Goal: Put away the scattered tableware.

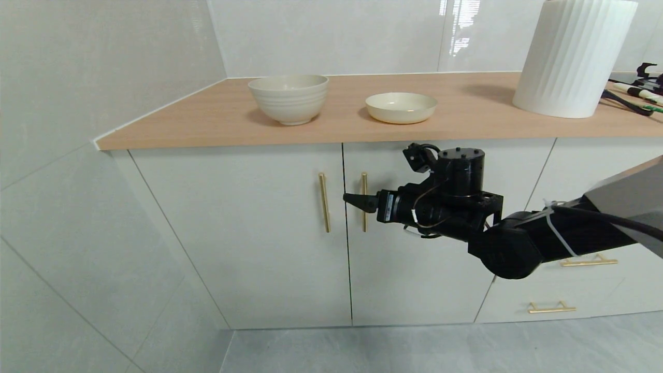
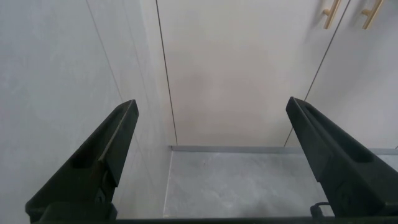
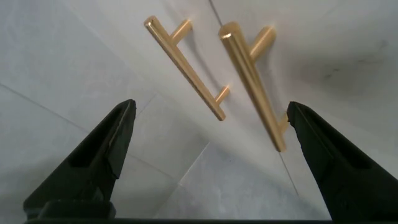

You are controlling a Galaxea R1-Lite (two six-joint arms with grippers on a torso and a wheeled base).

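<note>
Two cream pieces of tableware sit on the wooden table [image 1: 207,127]: a deep ribbed bowl [image 1: 288,98] near the wall corner and a shallow dish [image 1: 401,107] near it, not touching. A tall white ribbed cylinder [image 1: 572,57] stands well to the right, with some utensils [image 1: 639,93] beyond it. Below, both cabinet doors [image 1: 248,238] are shut. I see my right gripper [image 1: 357,201] level with their gold handles [image 1: 324,202], spread wide and holding nothing. My left gripper [image 2: 211,107] gapes wide too, empty, facing the cabinet base and grey floor [image 2: 249,186].
</note>
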